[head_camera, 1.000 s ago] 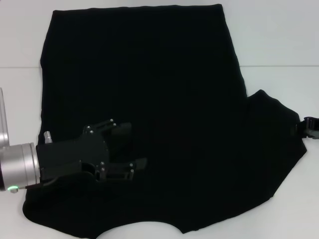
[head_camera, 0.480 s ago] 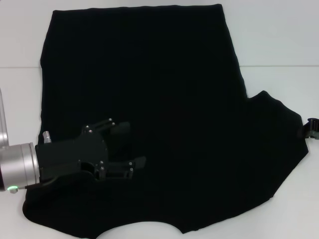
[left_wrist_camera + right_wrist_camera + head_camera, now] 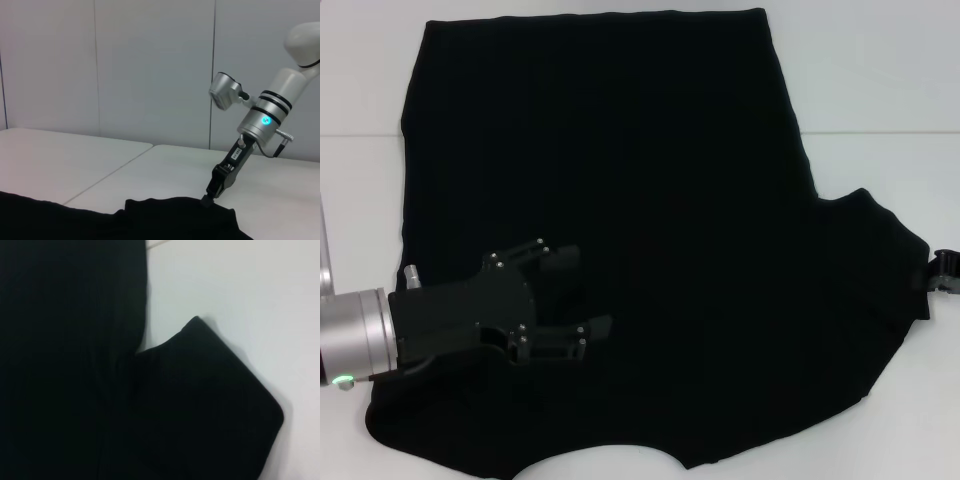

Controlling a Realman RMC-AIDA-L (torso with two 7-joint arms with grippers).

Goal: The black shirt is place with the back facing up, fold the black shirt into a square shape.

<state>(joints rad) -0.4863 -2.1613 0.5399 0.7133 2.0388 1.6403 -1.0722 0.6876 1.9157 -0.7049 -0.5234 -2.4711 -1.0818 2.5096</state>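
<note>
The black shirt [image 3: 620, 230] lies spread flat on the white tabletop [image 3: 880, 80], covering most of what our head view takes in, with its straight hem at the far side and the curved neckline at the near edge. We see its right sleeve [image 3: 880, 270] stretched out to the right, ending in a point at the right rim of the view. Our left hand [image 3: 575, 295] sits over the near left part of the shirt, its two black fingers [image 3: 560, 258] spread apart with fabric showing between them, pinching nothing. Our right hand [image 3: 945, 272] shows only as a small dark part at the tip of the right sleeve; from the left wrist view we see it [image 3: 209, 198] coming down on a slant to the sleeve's edge, touching the cloth, but we cannot tell whether its fingers are pressed together there. In the right wrist view the sleeve [image 3: 210, 400] lies flat beside the shirt's body, white tabletop [image 3: 235, 285] beyond it.
</note>
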